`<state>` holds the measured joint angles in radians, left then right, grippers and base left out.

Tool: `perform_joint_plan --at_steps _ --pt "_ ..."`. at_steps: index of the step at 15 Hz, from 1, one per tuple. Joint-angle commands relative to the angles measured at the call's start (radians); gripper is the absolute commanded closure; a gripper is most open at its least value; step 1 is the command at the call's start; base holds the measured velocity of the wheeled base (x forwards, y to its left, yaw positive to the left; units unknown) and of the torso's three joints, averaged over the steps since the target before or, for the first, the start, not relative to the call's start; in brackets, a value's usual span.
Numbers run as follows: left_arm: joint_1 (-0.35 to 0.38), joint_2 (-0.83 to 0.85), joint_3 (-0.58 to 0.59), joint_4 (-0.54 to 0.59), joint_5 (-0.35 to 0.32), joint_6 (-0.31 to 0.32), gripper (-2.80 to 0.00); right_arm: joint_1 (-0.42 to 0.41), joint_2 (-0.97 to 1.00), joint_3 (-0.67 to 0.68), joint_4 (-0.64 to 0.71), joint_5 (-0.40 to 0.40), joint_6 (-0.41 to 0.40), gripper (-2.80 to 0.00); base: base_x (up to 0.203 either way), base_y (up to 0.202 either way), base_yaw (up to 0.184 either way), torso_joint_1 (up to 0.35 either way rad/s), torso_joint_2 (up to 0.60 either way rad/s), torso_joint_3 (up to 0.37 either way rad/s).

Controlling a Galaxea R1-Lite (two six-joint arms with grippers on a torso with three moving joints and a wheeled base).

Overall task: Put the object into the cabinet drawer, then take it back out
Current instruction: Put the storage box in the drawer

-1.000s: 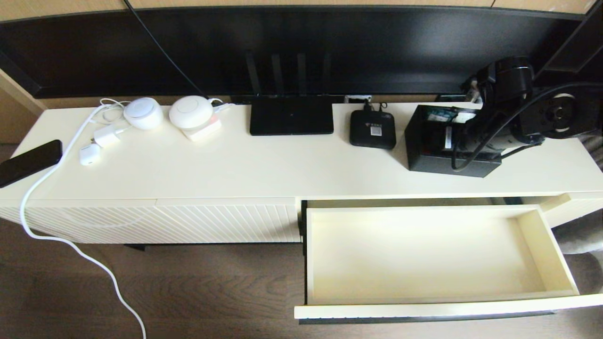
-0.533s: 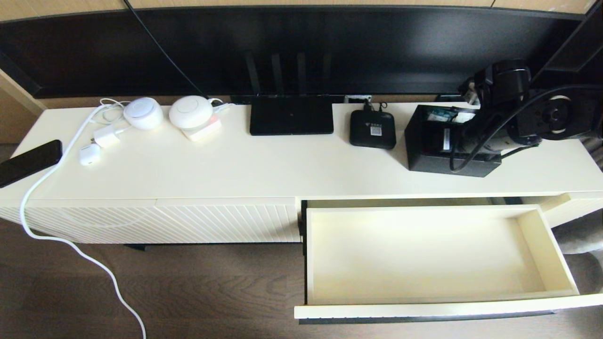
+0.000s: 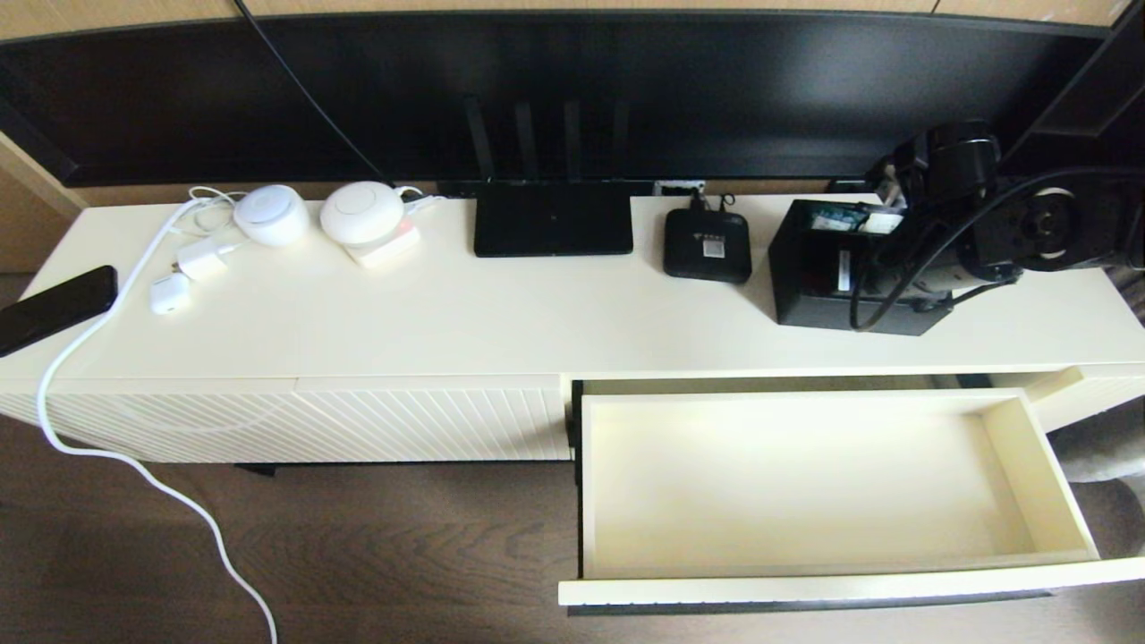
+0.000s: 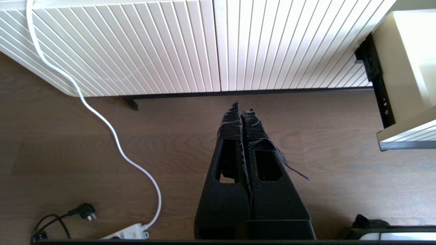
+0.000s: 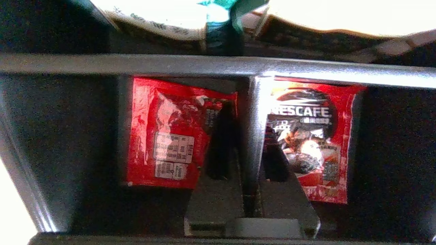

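Head view is showing the cabinet drawer [image 3: 832, 487] standing open and empty; the object [image 3: 818, 268] is resting on the surface at 12 o'clock from it, so insertion and removal remain. The right gripper [image 5: 250, 136] is clamping its divider, having shifted slightly leftward since earlier. The left gripper [image 4: 242, 110] is hanging closed, parked above the floor.

A long cream cabinet top [image 3: 465, 313] runs left to right, w/ a diagonal-ribbed front panel [image 3: 295, 420] on its left part. Behind it is a wide black panel [image 3: 572, 98], and light wood wall [image 3: 107, 13] above. The floor [image 3: 358, 555] is dark brown wood w/ visible grain. Daylight falls soft on the cream surface, brighter near the right side.
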<state>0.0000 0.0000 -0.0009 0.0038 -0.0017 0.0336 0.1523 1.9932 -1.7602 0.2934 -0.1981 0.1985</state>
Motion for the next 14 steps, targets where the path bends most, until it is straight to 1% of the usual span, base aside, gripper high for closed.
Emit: perform_joint_plan --at_steps 1,5,9,14 --pt "0.0 0.001 -0.001 0.001 0.0 0.0 0.0 0.001 0.0 0.0 0.001 -0.001 0.001 0.0 0.0 0.0 0.0 0.0 0.0 0.0" --pt "0.0 0.002 -0.001 0.0 0.0 0.0 0.0 0.001 -0.002 0.004 0.002 -0.001 0.007 0.0 0.0 0.0 0.0 0.0 0.0 0.0" --pt "0.0 0.002 0.001 -0.001 0.0 0.0 0.0 0.001 -0.078 0.042 0.004 0.0 0.007 0.0 0.0 0.0 0.0 0.0 0.0 0.0" --pt "0.0 0.002 -0.001 0.001 0.0 0.0 0.0 0.018 -0.258 0.195 0.004 0.005 0.0 0.0 0.0 0.0 0.0 0.0 0.0 0.0"
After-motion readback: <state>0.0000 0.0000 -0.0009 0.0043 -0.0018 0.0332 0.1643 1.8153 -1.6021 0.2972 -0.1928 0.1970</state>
